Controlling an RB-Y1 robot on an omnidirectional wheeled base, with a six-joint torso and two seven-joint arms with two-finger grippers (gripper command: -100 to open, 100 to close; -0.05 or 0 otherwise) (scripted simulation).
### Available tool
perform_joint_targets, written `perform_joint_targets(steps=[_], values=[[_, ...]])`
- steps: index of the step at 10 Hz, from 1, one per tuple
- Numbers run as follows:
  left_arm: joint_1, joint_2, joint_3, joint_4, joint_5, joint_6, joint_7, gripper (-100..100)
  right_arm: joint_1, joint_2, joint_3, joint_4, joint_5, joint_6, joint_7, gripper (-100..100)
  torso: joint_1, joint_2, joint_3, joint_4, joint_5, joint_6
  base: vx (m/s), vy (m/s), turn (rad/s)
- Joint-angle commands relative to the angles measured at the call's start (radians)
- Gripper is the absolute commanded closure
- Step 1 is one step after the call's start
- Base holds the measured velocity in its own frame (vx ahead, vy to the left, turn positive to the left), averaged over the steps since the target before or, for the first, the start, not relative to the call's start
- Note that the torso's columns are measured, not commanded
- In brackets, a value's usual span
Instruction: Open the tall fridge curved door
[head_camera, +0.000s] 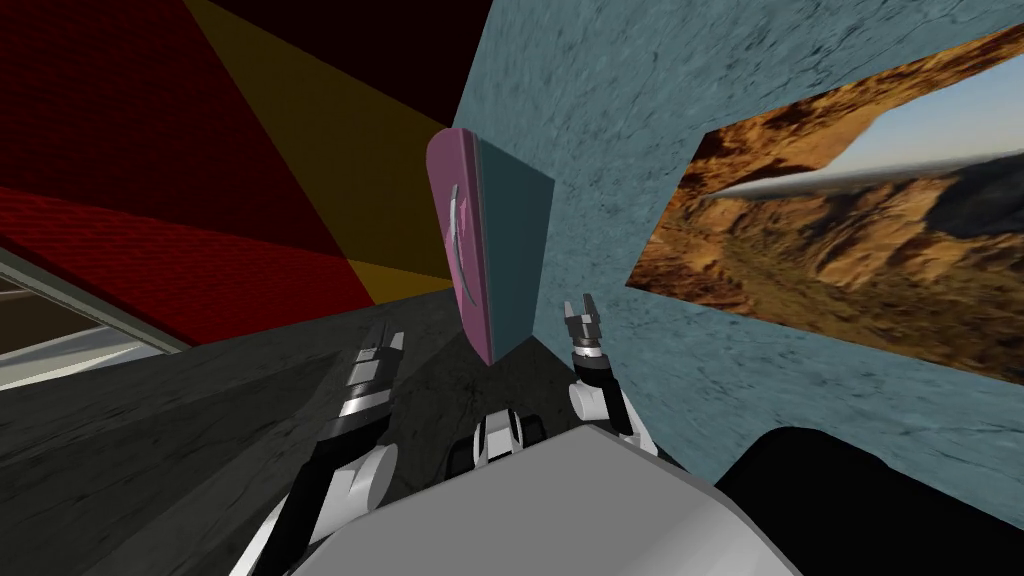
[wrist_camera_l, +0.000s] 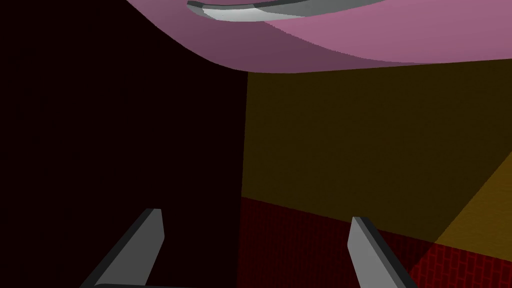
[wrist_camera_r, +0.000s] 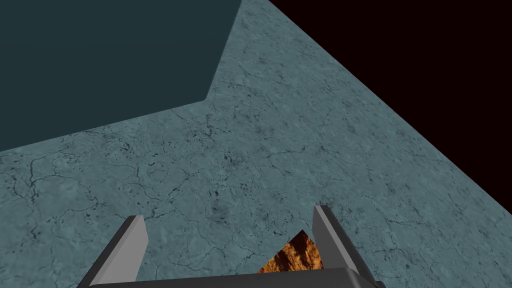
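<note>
The tall fridge stands straight ahead in the head view, its pink curved door (head_camera: 465, 290) facing left and its dark teal side (head_camera: 515, 250) facing right. A curved grey handle (head_camera: 456, 232) runs down the door. My left gripper (head_camera: 388, 336) is low and left of the door, apart from it, fingers open and empty. In the left wrist view the pink door (wrist_camera_l: 350, 45) and its grey handle (wrist_camera_l: 250, 11) lie well beyond the open left gripper (wrist_camera_l: 256, 216). My right gripper (head_camera: 583, 308) is open just right of the fridge, and the right wrist view shows it (wrist_camera_r: 228, 214) open near the fridge's teal side (wrist_camera_r: 100, 60).
A blue-grey cracked wall (head_camera: 620, 120) backs the fridge, with a rocky canyon picture (head_camera: 850, 230) at the right. Dark red and yellow walls (head_camera: 250, 150) stand to the left. The floor (head_camera: 200, 420) is dark grey. A black area (head_camera: 880, 490) shows at the lower right.
</note>
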Motion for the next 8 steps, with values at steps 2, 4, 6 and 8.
perform_joint_targets(steps=[2,4,6,8], values=[[-0.022,0.044,0.036,0.058,-0.018,0.027,-0.024,-100,0.000,0.000,0.000,0.000,0.000,0.000,0.000,0,-0.001,-0.002,-0.001,0.000,0.000,0.000,0.220,-0.159,0.059],[-0.035,0.055,0.059,0.095,-0.029,0.043,-0.040,-100,0.000,0.000,0.000,0.000,0.000,0.000,0.000,0,0.002,0.003,0.001,0.001,0.001,0.000,0.204,-0.135,0.066],[-0.047,0.061,0.080,0.129,-0.040,0.059,-0.054,-100,0.000,0.000,0.000,0.000,0.000,0.000,0.000,0,-0.001,0.005,0.003,0.002,0.000,0.000,0.191,-0.191,0.064],[-0.062,0.062,0.106,0.170,-0.054,0.078,-0.072,-100,0.000,0.000,0.000,0.000,0.000,0.000,0.000,0,0.004,0.003,0.001,0.001,0.001,0.000,0.201,-0.128,0.051]])
